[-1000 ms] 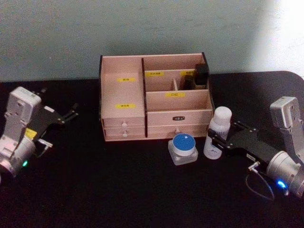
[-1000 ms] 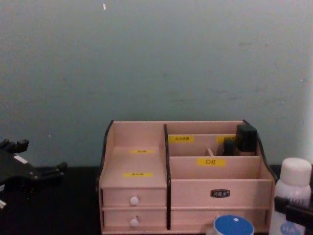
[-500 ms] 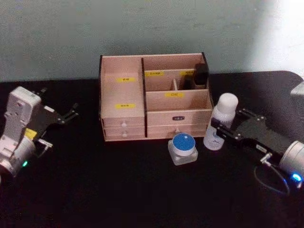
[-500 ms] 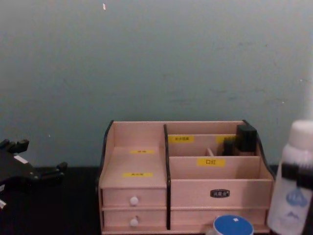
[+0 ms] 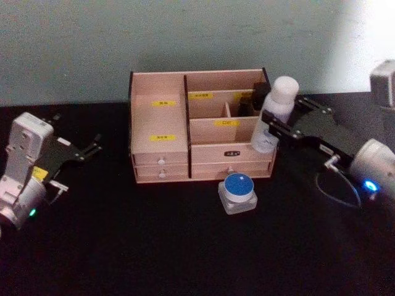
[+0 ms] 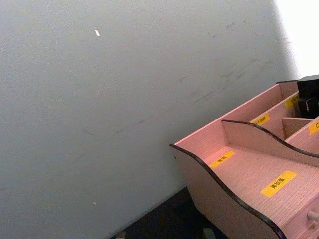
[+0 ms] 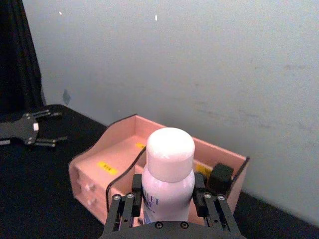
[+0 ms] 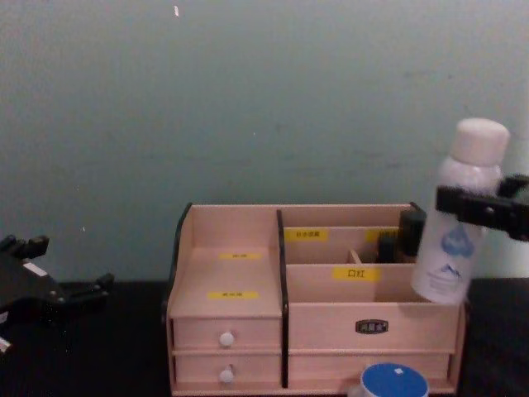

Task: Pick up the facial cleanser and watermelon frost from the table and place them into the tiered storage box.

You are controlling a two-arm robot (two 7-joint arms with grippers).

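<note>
1. Grey-green wall [image 5: 185, 37] filled the upper part of the head view, with a black table [image 5: 154, 253] across the lower part.
2. Wooden storage box [image 5: 158, 121] stood at centre frame on the table.
3. Right gripper [image 5: 271, 128] reached in from the right edge, pinching the bottle at mid-body.
4. Left gripper [image 5: 91, 148] sat at the left edge, low over the table, with its fingers spread and nothing between them.
5. White bottle [image 5: 276, 105] hung off the table, leaning, at the box's upper right corner.
6. Blue-lidded jar [image 5: 238, 192] stood on the table just below the box, right of centre.
</note>
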